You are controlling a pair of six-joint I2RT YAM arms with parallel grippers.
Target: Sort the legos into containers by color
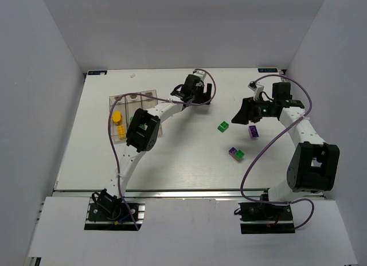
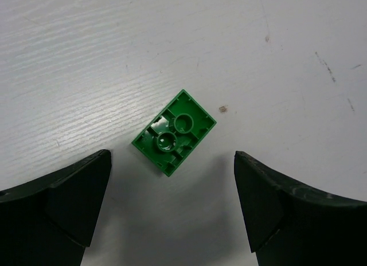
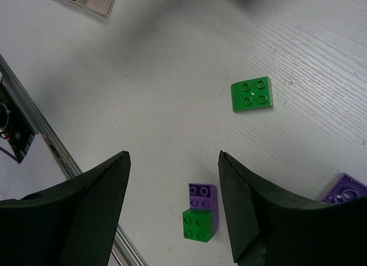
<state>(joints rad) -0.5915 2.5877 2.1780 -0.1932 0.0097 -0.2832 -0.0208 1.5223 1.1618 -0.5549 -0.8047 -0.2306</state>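
Seemingly upturned (before left tool [image 2: 172,163]): lego [image 2: 174,139]

The left arm [image 1: 143,131] stretches forward and to the right, and the left gripper [image 2: 172,157] slants downward with jaws spread wide. The right arm [image 1: 312,163] folds back leftward; the right gripper [image 3: 173,156] tilts downward, jaws less wide apart.

A white table [image 1: 183,168] stands between grey walls [image 1: 34,105], a metal rail [image 1: 189,191] along its near edge.
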